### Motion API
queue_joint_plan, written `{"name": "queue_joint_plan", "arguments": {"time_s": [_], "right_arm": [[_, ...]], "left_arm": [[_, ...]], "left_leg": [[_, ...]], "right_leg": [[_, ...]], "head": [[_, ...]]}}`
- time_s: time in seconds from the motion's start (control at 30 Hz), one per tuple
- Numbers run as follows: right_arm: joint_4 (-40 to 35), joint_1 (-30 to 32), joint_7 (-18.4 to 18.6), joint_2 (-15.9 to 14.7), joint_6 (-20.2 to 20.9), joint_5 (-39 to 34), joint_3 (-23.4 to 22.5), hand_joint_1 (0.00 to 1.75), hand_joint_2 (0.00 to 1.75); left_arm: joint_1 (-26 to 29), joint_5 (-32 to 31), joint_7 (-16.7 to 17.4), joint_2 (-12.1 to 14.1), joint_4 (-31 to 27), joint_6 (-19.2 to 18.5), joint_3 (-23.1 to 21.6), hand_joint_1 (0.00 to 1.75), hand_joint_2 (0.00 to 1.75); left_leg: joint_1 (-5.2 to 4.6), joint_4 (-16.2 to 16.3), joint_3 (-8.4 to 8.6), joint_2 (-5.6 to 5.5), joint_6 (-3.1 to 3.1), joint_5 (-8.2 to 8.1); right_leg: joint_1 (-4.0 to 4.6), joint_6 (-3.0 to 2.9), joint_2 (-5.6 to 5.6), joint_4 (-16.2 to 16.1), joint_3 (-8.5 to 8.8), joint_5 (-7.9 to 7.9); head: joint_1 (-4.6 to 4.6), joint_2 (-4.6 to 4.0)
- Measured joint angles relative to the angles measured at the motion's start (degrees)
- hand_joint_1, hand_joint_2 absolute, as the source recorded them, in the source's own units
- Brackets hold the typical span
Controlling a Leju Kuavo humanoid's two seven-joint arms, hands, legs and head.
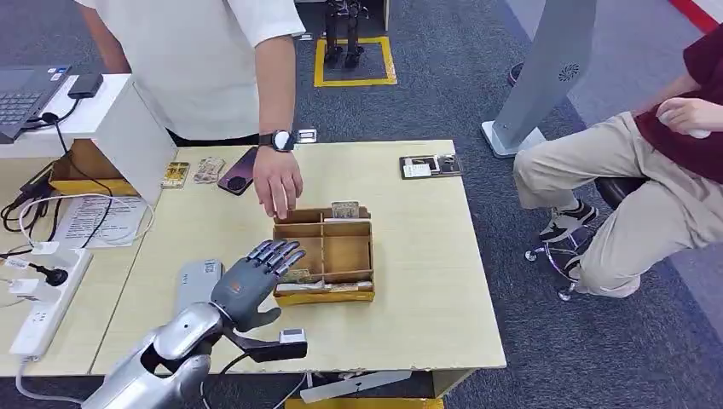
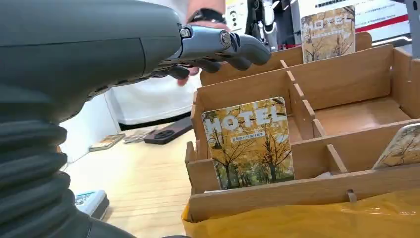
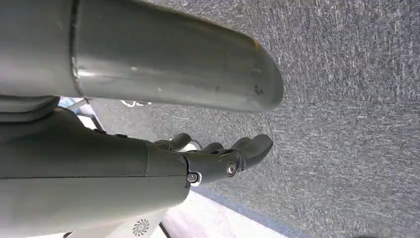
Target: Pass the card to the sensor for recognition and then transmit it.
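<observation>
Task barely begun: your left hand hovers w/ fingers spread, empty, nr card in tray; scan & handover left.

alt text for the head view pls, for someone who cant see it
The robot's left hand, fingers spread and holding nothing, hovers at the near left corner of a wooden divided box holding cards on a light wooden table. A standing person's hand reaches down to the box's far edge, and another person sits at the right.
</observation>
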Motion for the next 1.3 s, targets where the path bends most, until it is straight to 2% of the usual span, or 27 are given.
{"name": "queue_joint_plan", "arguments": {"time_s": [0.37, 0.53, 0.57, 0.6, 0.63, 0.67, 0.7, 0.73, 0.77, 0.8, 0.83, 0.87, 1.1, 1.3], "right_arm": [[0.00, 0.00, 0.02, 0.00, 0.00, 0.07, 0.00, 0.00, 0.00], [0.00, -0.03, 0.02, -0.02, 0.04, 0.44, 0.00, 0.00, 0.00], [0.00, -0.04, 0.02, -0.02, 0.07, 0.50, 0.00, 0.00, 0.00], [0.00, -0.06, 0.02, -0.02, 0.09, 0.57, 0.00, 0.00, 0.00], [0.00, -0.06, 0.02, -0.02, 0.09, 0.61, 0.00, 0.00, 0.00], [0.00, -0.07, 0.02, -0.02, 0.09, 0.68, 0.00, 0.00, 0.00], [0.00, -0.08, 0.02, -0.02, 0.09, 0.77, 0.00, 0.00, 0.00], [0.00, -0.07, 0.02, -0.02, 0.09, 0.79, 0.00, 0.00, 0.00], [0.00, -0.08, 0.13, -0.02, 0.11, 0.81, 0.00, 0.00, 0.00], [0.00, -0.08, 0.17, -0.02, 0.15, 0.81, 0.00, 0.00, 0.00], [0.00, -0.08, 0.17, -0.02, 0.17, 0.81, 0.00, 0.00, 0.00], [0.00, -0.09, 0.17, -0.02, 0.24, 0.81, 0.00, 0.00, 0.00], [0.00, -0.09, 0.37, -0.02, 0.22, 0.70, 0.00, 0.00, 0.00], [0.00, -0.09, 0.70, -0.02, 0.22, 0.68, 0.00, 0.00, 0.00]], "left_arm": [[-0.01, 0.15, -0.02, 0.00, 0.00, -0.15, -0.11, 0.00, 1.75], [-0.39, 0.28, -0.09, -0.04, 0.31, -0.72, -1.53, 0.00, 1.75], [-0.55, 0.28, -0.09, -0.09, 0.52, -0.79, -1.83, 0.12, 1.75], [-0.71, 0.31, -0.11, -0.13, 0.63, -0.79, -2.18, 0.89, 1.75], [-0.92, 0.35, -0.20, -0.15, 0.87, -0.77, -2.58, 1.45, 1.75], [-1.04, 0.33, -0.20, -0.20, 1.05, -0.66, -2.78, 1.41, 1.75], [-1.13, 0.24, -0.17, -0.22, 1.18, -0.50, -2.93, 0.66, 1.75], [-1.27, -0.05, 0.13, -0.26, 1.33, -0.24, -3.15, 0.77, 1.75], [-1.34, -0.75, 0.80, -0.33, 1.55, 0.15, -3.39, 0.79, 1.75], [-1.39, -1.71, 1.91, -0.59, 1.75, 0.42, -3.52, 0.59, 1.75], [-1.49, -2.81, 3.18, -0.81, 2.10, 0.59, -3.76, 0.23, 1.75], [-1.54, -3.59, 3.98, -1.14, 2.47, 0.70, -4.00, 0.00, 1.75], [-1.67, -7.17, 8.13, -3.82, 4.96, 3.41, -4.37, 0.00, 1.75], [-1.65, -7.74, 8.85, -5.66, 5.79, 3.50, -4.37, 0.00, 1.75]], "left_leg": [[0.00, 0.00, 0.00, 0.00, 0.00, 0.00], [0.00, 0.00, 0.00, 0.00, 0.00, 0.00], [0.00, 0.00, 0.00, 0.00, 0.00, 0.00], [0.00, 0.00, 0.00, 0.00, 0.00, 0.00], [0.00, 0.00, 0.00, 0.00, 0.00, 0.00], [0.00, 0.00, 0.00, 0.00, 0.00, 0.00], [0.00, 0.00, 0.00, 0.01, 0.00, 0.00], [0.00, 0.00, 0.00, 0.01, 0.00, 0.00], [0.00, 0.00, 0.00, 0.01, 0.00, 0.00], [0.00, 0.00, 0.00, 0.01, 0.00, 0.00], [0.00, 0.00, 0.00, 0.00, 0.00, 0.00], [0.00, 0.00, 0.00, 0.00, 0.00, 0.00], [-0.01, 0.00, -0.01, 0.00, 0.00, 0.00], [-0.01, 0.00, -0.01, 0.00, 0.01, -0.01]], "right_leg": [[0.00, 0.00, 0.00, 0.00, 0.00, 0.00], [0.00, 0.00, 0.00, 0.00, -0.01, 0.00], [0.00, 0.00, 0.00, 0.00, 0.00, 0.00], [0.00, 0.00, 0.00, 0.00, 0.00, 0.00], [0.00, 0.00, 0.00, 0.00, 0.00, 0.00], [0.00, 0.00, 0.00, 0.00, -0.01, 0.00], [0.00, 0.00, 0.00, 0.00, -0.01, 0.00], [0.00, 0.00, 0.00, 0.00, -0.01, 0.00], [0.00, 0.00, 0.00, 0.00, -0.01, 0.00], [0.00, 0.00, 0.00, 0.00, -0.01, 0.00], [0.00, 0.00, 0.00, 0.00, -0.01, 0.00], [0.00, 0.00, 0.00, 0.00, -0.01, 0.00], [0.00, 0.00, 0.00, 0.00, 0.00, 0.00], [0.00, 0.00, -0.01, -0.01, 0.00, 0.00]], "head": [[0.00, 0.00], [0.00, 0.00], [0.00, 0.00], [0.00, 0.00], [0.00, 0.00], [0.00, 0.00], [0.02, 0.00], [0.02, 0.00], [0.00, 0.00], [0.00, 0.00], [0.00, 0.00], [0.00, 0.00], [0.02, 0.00], [0.00, 0.00]]}}
